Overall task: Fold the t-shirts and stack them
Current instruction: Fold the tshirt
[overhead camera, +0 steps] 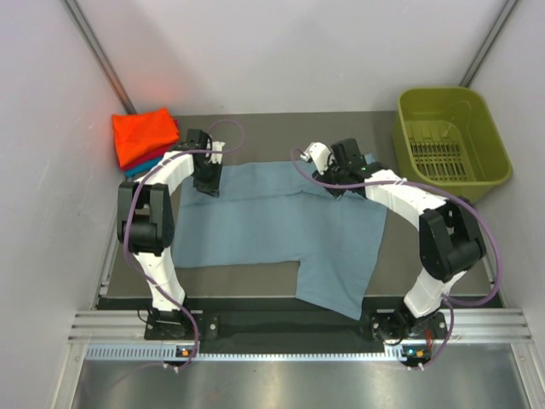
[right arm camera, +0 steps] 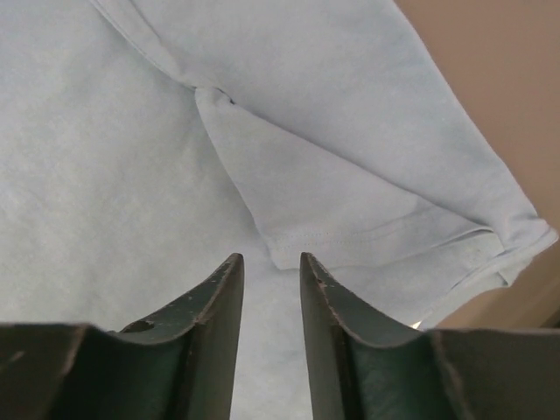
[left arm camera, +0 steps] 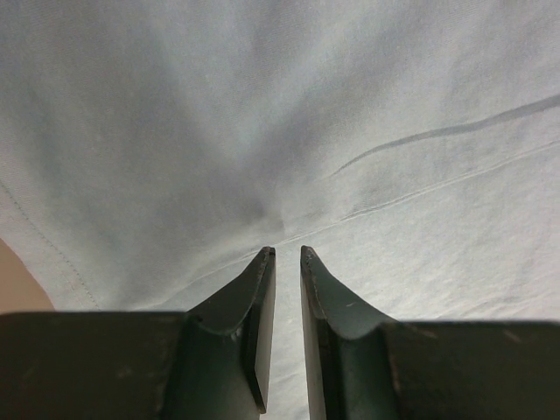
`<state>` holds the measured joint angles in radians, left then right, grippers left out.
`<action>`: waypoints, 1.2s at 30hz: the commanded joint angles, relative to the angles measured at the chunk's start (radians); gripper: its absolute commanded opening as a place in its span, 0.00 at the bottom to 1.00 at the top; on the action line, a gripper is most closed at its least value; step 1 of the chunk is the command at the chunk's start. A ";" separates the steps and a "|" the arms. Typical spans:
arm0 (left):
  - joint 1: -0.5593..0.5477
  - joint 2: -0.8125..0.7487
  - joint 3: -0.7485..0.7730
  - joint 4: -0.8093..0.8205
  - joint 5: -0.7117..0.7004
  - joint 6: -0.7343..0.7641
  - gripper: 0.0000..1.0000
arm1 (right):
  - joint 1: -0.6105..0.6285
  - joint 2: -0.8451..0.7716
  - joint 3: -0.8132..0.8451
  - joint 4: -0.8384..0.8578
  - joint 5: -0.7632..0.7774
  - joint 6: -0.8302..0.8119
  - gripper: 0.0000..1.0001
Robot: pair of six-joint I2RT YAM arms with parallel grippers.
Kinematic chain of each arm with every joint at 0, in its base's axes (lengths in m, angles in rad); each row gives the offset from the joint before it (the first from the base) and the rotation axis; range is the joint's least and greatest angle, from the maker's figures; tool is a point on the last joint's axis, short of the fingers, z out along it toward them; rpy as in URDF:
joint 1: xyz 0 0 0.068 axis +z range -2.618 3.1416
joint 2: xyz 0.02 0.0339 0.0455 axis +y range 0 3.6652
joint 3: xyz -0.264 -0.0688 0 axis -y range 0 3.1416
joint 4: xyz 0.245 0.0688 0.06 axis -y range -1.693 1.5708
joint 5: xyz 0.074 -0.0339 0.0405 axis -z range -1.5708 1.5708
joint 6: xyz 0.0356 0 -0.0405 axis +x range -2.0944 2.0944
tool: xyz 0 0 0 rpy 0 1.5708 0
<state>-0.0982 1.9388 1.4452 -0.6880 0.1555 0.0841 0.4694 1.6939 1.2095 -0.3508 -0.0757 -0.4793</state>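
- the grey-blue shirt (overhead camera: pixel 272 221) is being shown lying flat mid-table; cloth at its far-left corner is being hovered over by the nearly closed fingers of the left gripper (left arm camera: pixel 287 252).
- the right gripper (right arm camera: pixel 271 260) is being held over the shirt body, fingers slightly parted, just short of a sleeve hem.
- the folded orange shirt (overhead camera: pixel 145 136) and the basket (overhead camera: pixel 490 175) are being caught only from above.
- the shirts beneath the orange one are being mostly covered.

Both my arms reach forward, wrists tipped down; left gripper (left arm camera: pixel 282 254) jaws a slit apart, right gripper (right arm camera: pixel 271 262) jaws slightly wider.
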 commanded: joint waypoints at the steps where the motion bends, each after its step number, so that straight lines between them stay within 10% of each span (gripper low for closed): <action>1: 0.003 -0.034 0.012 0.021 0.016 -0.009 0.23 | 0.014 0.022 -0.005 0.022 0.011 -0.015 0.34; 27: 0.003 -0.044 0.009 0.021 0.001 -0.010 0.23 | 0.015 0.207 0.073 0.078 0.071 -0.024 0.21; 36: 0.003 -0.046 0.004 0.022 0.001 -0.012 0.23 | 0.020 0.184 0.076 0.078 0.105 -0.030 0.00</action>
<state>-0.0978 1.9388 1.4452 -0.6849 0.1589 0.0795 0.4732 1.9068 1.2449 -0.3115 0.0055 -0.5026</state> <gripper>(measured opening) 0.229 0.006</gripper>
